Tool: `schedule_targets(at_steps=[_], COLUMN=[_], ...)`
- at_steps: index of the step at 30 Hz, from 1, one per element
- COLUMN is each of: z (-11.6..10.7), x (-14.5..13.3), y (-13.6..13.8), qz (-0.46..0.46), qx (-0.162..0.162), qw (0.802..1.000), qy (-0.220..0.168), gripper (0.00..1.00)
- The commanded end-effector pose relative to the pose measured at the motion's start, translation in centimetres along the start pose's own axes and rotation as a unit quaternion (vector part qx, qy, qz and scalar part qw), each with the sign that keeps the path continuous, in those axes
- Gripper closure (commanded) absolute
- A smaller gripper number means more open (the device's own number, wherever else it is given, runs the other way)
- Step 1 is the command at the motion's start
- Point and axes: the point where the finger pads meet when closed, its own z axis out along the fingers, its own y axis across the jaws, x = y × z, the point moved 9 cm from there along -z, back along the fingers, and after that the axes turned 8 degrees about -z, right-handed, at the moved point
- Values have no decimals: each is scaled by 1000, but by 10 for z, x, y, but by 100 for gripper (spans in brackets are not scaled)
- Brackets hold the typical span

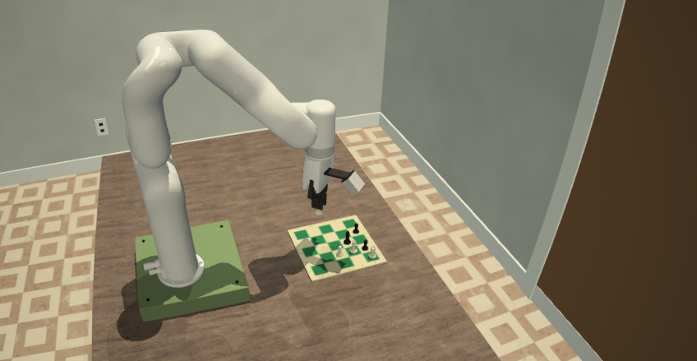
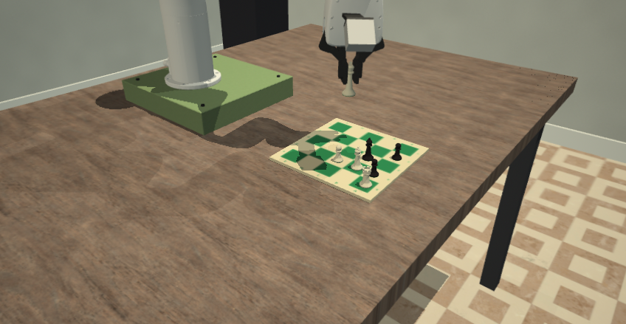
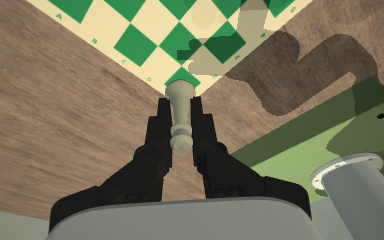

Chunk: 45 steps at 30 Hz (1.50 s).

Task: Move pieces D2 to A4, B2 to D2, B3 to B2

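Observation:
My gripper (image 3: 180, 112) is shut on a white chess piece (image 3: 180, 117) and holds it upright, high above the table. In the exterior view the gripper (image 2: 350, 74) and the held white piece (image 2: 349, 84) hang over the far side of the green-and-cream chessboard (image 2: 349, 156). In the top view the gripper (image 1: 317, 205) is above the board's (image 1: 335, 247) far left corner. In the wrist view the piece's base hangs over a corner of the board (image 3: 179, 35). On the board stand three white pieces (image 2: 336, 153) (image 2: 356, 159) (image 2: 365, 177) and three black pieces (image 2: 367, 149) (image 2: 396, 151) (image 2: 373, 167).
The arm's green base block (image 2: 208, 90) stands on the wooden table left of the board. The table's right edge (image 2: 474, 215) runs close to the board, with a drop to the tiled floor. The arm's shadow lies over the board's near-left squares.

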Motion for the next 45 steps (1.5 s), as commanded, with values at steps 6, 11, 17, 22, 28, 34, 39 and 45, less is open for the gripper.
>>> schedule_targets(at_steps=[6,11,17,22,28,34,39,45], z=[20,34,63,82,90,92,92,92], x=[0,0,0,0,0,0,0,0], y=[0,0,0,0,0,0,0,0], qz=[0,0,0,0,0,0,0,0], qx=[1,1,1,1,1,1,1,1], qw=[1000,1000,1000,1000,1000,1000,1000,1000], qy=[1,1,1,1,1,1,1,1], gripper=[100,100,100,100,100,100,100,100])
